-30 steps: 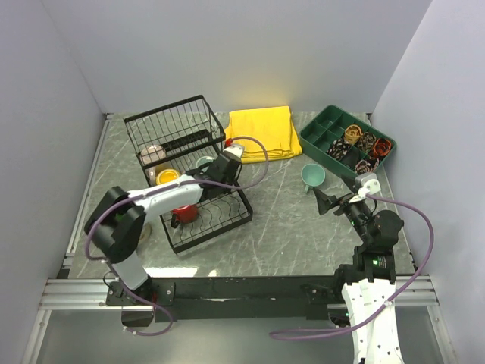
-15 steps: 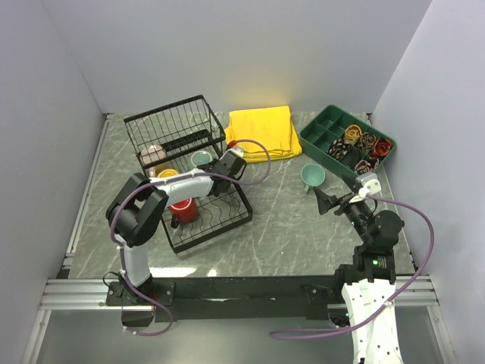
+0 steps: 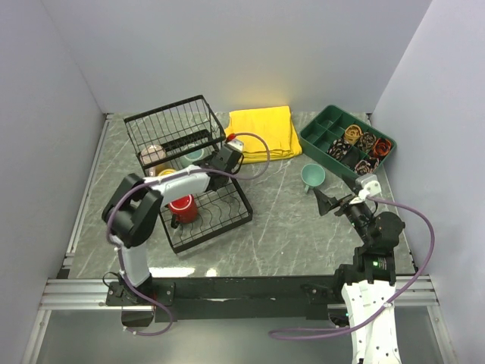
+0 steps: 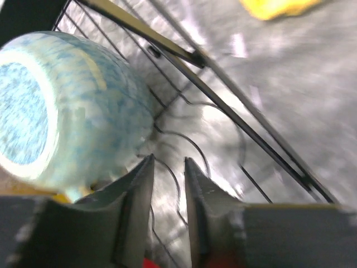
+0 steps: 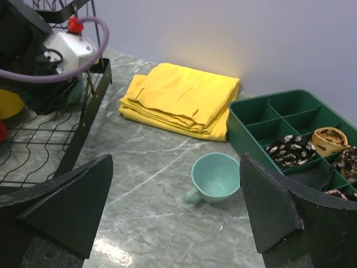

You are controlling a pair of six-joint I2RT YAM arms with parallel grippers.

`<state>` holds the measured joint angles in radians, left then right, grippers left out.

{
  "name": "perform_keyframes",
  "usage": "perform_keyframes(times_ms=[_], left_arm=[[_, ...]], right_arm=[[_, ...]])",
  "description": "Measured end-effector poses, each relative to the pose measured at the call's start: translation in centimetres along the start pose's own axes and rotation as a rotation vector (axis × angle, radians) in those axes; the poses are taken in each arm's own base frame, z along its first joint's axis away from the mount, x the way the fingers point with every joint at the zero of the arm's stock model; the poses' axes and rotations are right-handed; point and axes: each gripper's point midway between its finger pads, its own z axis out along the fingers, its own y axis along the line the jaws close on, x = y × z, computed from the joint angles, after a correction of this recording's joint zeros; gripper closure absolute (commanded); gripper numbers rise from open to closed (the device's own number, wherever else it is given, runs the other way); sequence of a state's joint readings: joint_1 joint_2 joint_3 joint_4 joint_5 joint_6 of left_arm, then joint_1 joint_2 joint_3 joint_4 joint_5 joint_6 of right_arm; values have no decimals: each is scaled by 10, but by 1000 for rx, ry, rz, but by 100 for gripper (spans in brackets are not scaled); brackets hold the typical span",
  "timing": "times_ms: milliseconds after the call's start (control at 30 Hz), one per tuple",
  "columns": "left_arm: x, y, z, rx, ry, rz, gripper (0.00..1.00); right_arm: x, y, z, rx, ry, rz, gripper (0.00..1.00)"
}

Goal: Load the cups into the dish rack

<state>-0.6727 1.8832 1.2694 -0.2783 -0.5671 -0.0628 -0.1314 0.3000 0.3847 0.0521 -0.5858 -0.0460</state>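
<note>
The black wire dish rack (image 3: pixel 208 218) stands at the left and holds a red cup (image 3: pixel 182 206), a yellow cup (image 3: pixel 165 174), a beige cup (image 3: pixel 151 154) and a teal cup (image 3: pixel 195 157). My left gripper (image 3: pixel 217 162) hovers at the rack's right rim beside that teal cup. In the left wrist view the gripper (image 4: pixel 168 159) is slightly open and empty, and the teal cup (image 4: pixel 61 111) lies bottom-out just to its left. A second teal cup (image 3: pixel 312 176) stands upright on the table. My right gripper (image 5: pixel 175 206) is wide open, short of this cup (image 5: pixel 217 176).
A folded yellow cloth (image 3: pixel 261 130) lies to the right of the rack's back part. A green divided tray (image 3: pixel 322 133) with small rolled items sits at the back right, close to the loose teal cup. White walls enclose the table on three sides.
My left gripper has shifted a little towards the back along the rack's rim, and its elbow has swung in. The teal cup in the rack sits slightly further left. The right arm has not moved.
</note>
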Motion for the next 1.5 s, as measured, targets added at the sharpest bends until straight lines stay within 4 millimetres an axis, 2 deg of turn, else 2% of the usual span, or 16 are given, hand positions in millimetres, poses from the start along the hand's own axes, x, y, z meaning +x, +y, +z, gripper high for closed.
perform_keyframes(times_ms=[100,233,333,467,567,700,833,933,1100,1300,1500], left_arm=[[-9,-8,-25,55,-52,1,58],[-33,-14,-76,154,-169,-33,53],[-43,-10,-116,222,-253,-82,39],[-44,11,-168,301,-361,-207,26],[-33,33,-200,335,-432,-320,15],[-17,61,-229,353,-498,-462,6],[-1,93,-242,328,-532,-612,4],[13,108,-245,302,-532,-689,4],[34,111,-252,317,-480,-796,4],[53,120,-265,325,-460,-947,11],[73,125,-249,229,-383,-1034,11]], right_arm=[[0,3,0,-18,1,-6,0],[2,8,-1,-51,8,-21,0],[4,12,-1,-77,14,-30,0],[6,16,-2,-105,19,-42,0],[6,19,-2,-122,21,-50,0],[8,22,-3,-147,26,-56,0],[13,22,-2,-155,45,-45,0],[17,22,-2,-161,60,-33,0],[28,21,0,-167,101,0,0],[40,22,1,-180,144,36,0],[39,23,1,-185,143,36,0]])
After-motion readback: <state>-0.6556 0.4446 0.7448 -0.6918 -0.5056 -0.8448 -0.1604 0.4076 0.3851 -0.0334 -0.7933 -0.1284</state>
